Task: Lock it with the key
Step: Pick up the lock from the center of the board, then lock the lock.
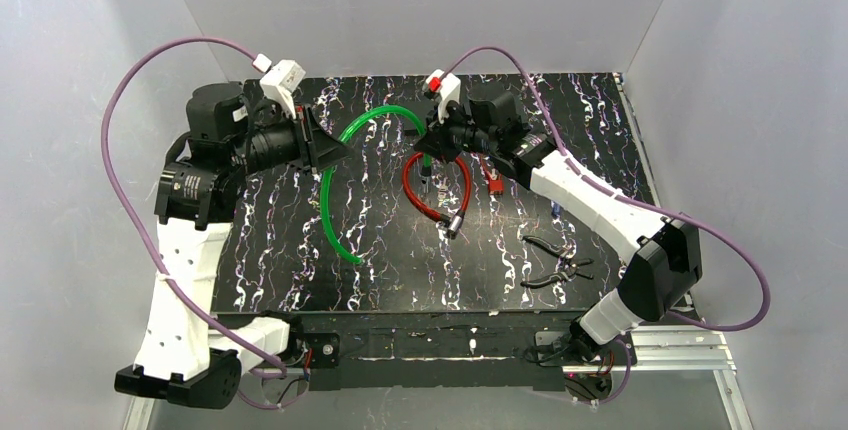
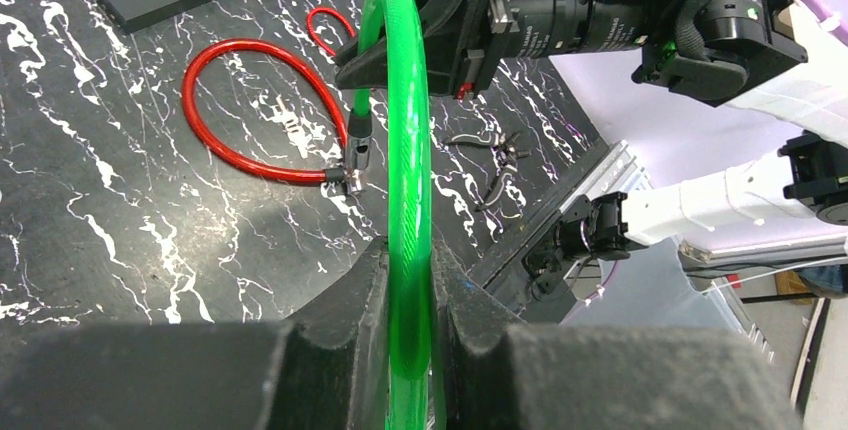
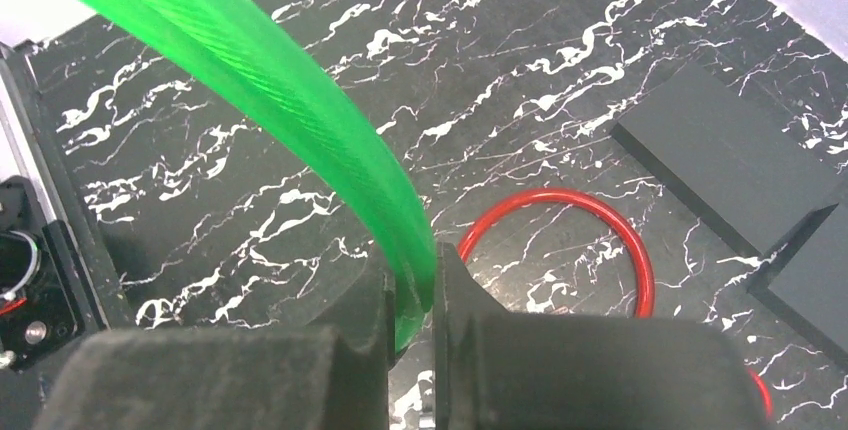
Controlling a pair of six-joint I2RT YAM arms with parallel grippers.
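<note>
A green cable lock (image 1: 335,205) arcs above the black marbled table (image 1: 300,270), and both grippers hold it. My left gripper (image 1: 342,152) is shut on the cable (image 2: 405,100) at the left of the arc, its fingers (image 2: 360,290) pressed to both sides. My right gripper (image 1: 432,140) is shut on the same cable (image 3: 250,60) near its other end. The cable's dark metal-tipped end (image 2: 357,150) hangs just below the right gripper (image 2: 365,60). A small red item (image 1: 493,178) lies under the right arm; I cannot tell whether it is the key.
A red cable lock (image 1: 437,190) lies looped on the table under the right gripper, also in the wrist views (image 2: 250,165) (image 3: 600,210). Pliers (image 1: 555,260) lie at the front right. Dark flat blocks (image 3: 730,160) sit beyond the red loop.
</note>
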